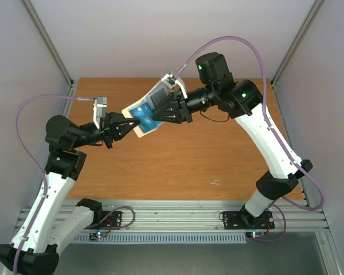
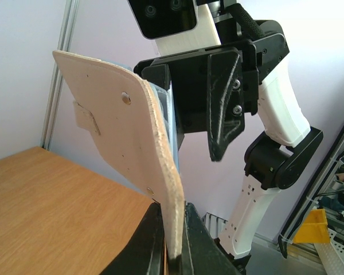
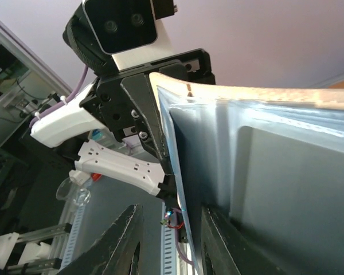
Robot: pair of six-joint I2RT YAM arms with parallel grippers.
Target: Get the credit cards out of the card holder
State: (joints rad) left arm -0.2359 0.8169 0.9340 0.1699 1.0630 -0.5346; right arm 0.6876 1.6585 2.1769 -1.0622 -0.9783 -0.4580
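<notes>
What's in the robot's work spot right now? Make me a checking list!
Surface: brown wooden table with one tiny pale mark.
Job's things: card holder held in the air between both arms; a blue card sits in a pocket.
Clutter: nothing seen.
Grippers: left gripper shut on the holder's edge; right gripper has its jaws apart around another edge.
Cables: purple cables loop over each arm.
Surroundings: pale walls, metal frame posts.
</notes>
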